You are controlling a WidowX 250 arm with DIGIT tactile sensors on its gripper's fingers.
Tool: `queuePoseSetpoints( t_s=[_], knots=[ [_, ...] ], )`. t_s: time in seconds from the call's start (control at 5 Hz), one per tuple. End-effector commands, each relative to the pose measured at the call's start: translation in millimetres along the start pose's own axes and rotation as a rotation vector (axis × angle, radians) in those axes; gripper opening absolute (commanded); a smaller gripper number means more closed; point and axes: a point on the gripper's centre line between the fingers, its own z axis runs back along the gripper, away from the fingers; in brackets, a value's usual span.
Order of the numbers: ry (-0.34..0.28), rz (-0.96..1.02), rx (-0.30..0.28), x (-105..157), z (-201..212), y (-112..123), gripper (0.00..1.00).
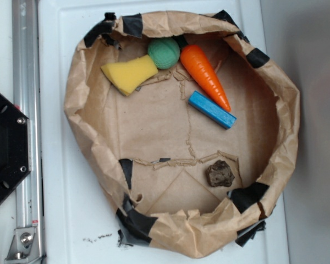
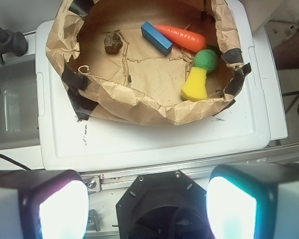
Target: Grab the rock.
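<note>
Near the paper wall (image 1: 275, 137), rock (image 1: 219, 174) sits apart, apparently unobstructed.

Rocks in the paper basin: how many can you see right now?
1. The rock lies alone on the basin floor near the rim, apart from the blue block and carrot. The crumpled walls might hide something small.

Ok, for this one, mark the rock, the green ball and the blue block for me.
rock (image 1: 220, 174), exterior view, middle of its lumpy top.
green ball (image 1: 164, 53), exterior view, centre of its textured surface.
blue block (image 1: 212, 109), exterior view, middle of its long top face.
</note>
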Motion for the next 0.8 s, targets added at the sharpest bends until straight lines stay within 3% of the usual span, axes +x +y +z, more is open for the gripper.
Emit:
queuePoseSetpoints(
  t_s=[0.0,0.2,0.6],
  knots=[
    [0.0,0.0,0.0,0.0,0.0,0.0,1.0],
    [-0.007,0.085,0.014,47.1,-28.0,-1.3,1.0],
    [-0.173,0.231,-0.07,129.3,-98.6,2.3,1.0]
  ],
)
